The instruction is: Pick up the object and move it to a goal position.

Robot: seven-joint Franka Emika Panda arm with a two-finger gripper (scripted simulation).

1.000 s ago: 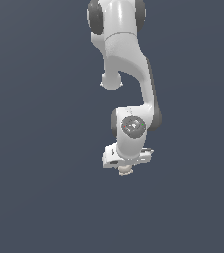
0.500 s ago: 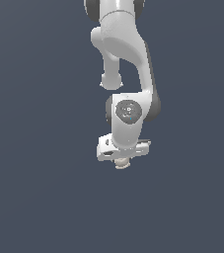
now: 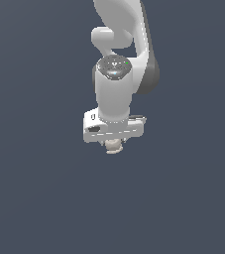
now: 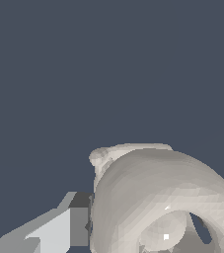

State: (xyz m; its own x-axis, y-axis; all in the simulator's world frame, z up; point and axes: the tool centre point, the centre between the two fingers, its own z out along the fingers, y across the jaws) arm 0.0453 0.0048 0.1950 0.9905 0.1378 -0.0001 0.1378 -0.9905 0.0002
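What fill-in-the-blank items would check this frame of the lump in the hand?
1. In the exterior view, the beige lump sits directly ____ the white hand.
2. In the wrist view, the lump's top is shaped like a ____.
3. The background behind the arm is a plain dark ____ colour.
4. In the wrist view, one finger shows ____ the lump.

Missing words: below; ring; blue-grey; beside
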